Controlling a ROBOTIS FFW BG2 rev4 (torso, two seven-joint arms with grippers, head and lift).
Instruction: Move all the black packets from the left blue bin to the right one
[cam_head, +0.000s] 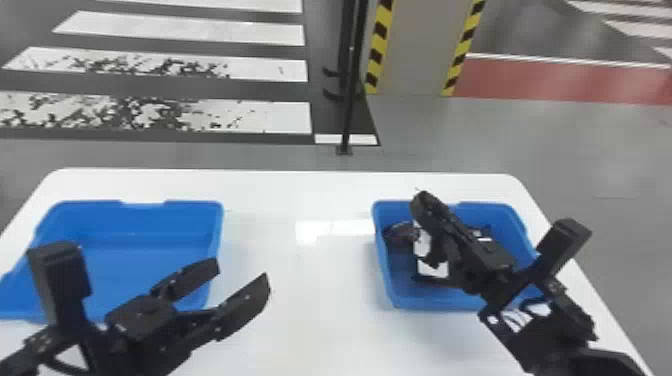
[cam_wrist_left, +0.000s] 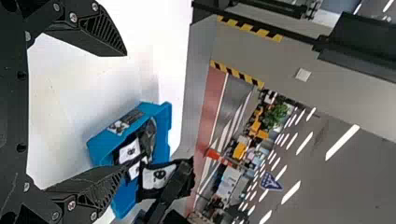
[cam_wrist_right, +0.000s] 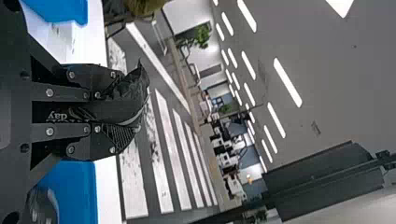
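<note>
The right gripper (cam_wrist_right: 126, 106) pinches 1 black, soft-looking plastic packet with a white label (cam_wrist_left: 159, 177) above the right rectangular blue plastic bin (cam_head: 425, 302), where other black packets (cam_wrist_left: 130, 151) lie. The left gripper (cam_head: 241, 272) hangs near the left rectangular blue plastic bin (cam_head: 145, 225), its 2 fingers spread. The held packet is probably light, limp and a little slick; a gentle hold across its body, rather than 1 corner, should limit slipping and creasing.
</note>
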